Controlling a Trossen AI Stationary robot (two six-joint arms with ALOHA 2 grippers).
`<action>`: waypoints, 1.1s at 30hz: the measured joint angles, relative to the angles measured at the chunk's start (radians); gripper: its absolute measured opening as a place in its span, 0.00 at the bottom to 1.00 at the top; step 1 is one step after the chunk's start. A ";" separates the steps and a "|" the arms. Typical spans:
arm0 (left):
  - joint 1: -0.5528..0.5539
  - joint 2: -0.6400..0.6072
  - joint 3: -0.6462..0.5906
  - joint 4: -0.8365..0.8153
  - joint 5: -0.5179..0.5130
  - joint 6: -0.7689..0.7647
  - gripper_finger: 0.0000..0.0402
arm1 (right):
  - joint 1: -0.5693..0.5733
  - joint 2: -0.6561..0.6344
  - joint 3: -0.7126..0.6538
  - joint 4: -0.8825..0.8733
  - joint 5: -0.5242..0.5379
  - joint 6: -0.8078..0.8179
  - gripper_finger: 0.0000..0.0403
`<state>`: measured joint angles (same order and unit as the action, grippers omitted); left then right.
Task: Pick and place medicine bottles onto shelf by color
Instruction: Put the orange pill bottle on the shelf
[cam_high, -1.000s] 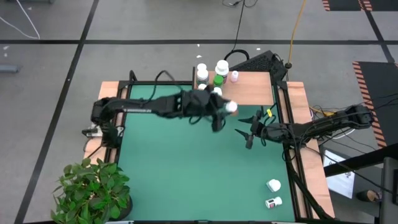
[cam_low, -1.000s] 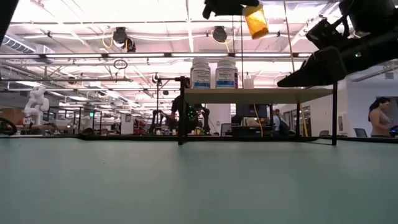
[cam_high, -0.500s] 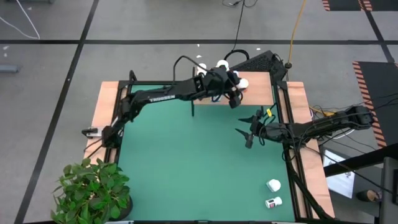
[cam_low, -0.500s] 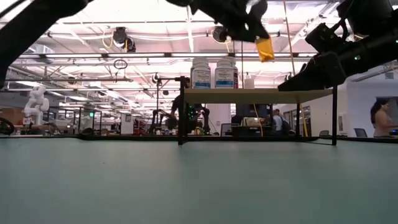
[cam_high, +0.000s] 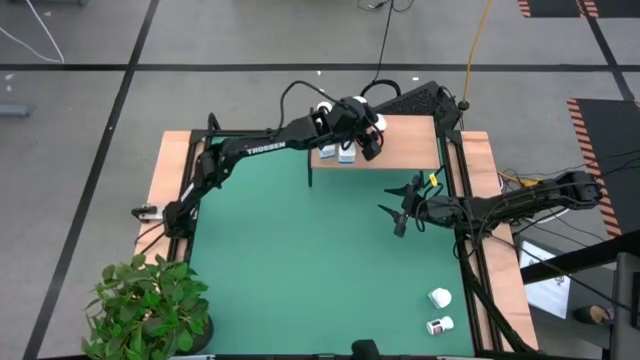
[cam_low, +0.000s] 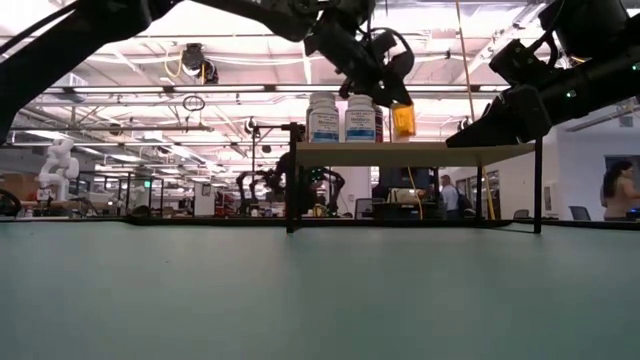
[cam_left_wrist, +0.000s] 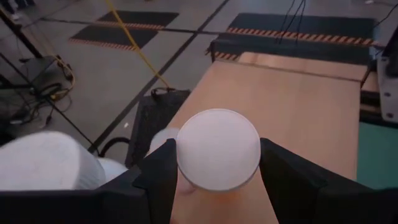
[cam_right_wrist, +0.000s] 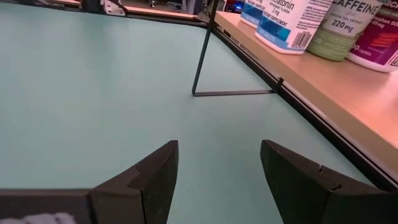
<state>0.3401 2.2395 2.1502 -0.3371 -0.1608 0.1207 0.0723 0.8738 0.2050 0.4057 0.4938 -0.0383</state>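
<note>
My left gripper (cam_high: 372, 132) (cam_left_wrist: 217, 163) reaches over the wooden shelf (cam_high: 410, 142) at the table's far edge, shut on an orange bottle (cam_low: 403, 121) with a white cap (cam_left_wrist: 217, 149). White blue-labelled bottles (cam_low: 323, 120), a green one (cam_right_wrist: 343, 28) and a red-labelled one (cam_right_wrist: 379, 40) stand on the shelf. Two white bottles (cam_high: 440, 297) (cam_high: 438, 325) lie on their sides on the green table, near its right near corner. My right gripper (cam_high: 399, 214) (cam_right_wrist: 217, 163) hovers open over the table, right of centre. My left gripper pinches the orange bottle at its top, one finger (cam_left_wrist: 163, 180) on each side just under the white cap (cam_left_wrist: 217, 149). The fingers come from above, slanting toward the right. The bottle hangs upright, its base (cam_low: 403, 136) level with the shelf's top.
The shelf's right half (cam_left_wrist: 305, 106) is bare board. Its thin black legs (cam_right_wrist: 202, 62) stand on the green table (cam_high: 300, 260). A potted plant (cam_high: 150, 310) sits at the near left corner. Wooden rails (cam_high: 495, 230) edge the table's sides.
My left gripper has swung from above the table's middle toward the far edge and come down over the shelf, carrying the orange bottle. The bottle was high and tilted; now it stands upright at the shelf's top, right of the white bottles.
</note>
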 joint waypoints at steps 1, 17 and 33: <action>0.000 0.000 0.000 -0.008 0.000 0.000 0.51 | 0.000 0.000 0.000 0.000 0.000 0.000 0.55; -0.004 -0.005 -0.018 -0.039 0.029 0.010 0.51 | 0.000 0.000 0.000 0.000 0.000 0.000 0.55; -0.023 -0.008 0.000 0.009 0.092 0.054 0.51 | -0.001 0.000 0.000 0.000 -0.001 -0.005 0.55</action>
<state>0.3176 2.2311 2.1506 -0.3284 -0.0692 0.1749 0.0711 0.8738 0.2050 0.4058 0.4931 -0.0429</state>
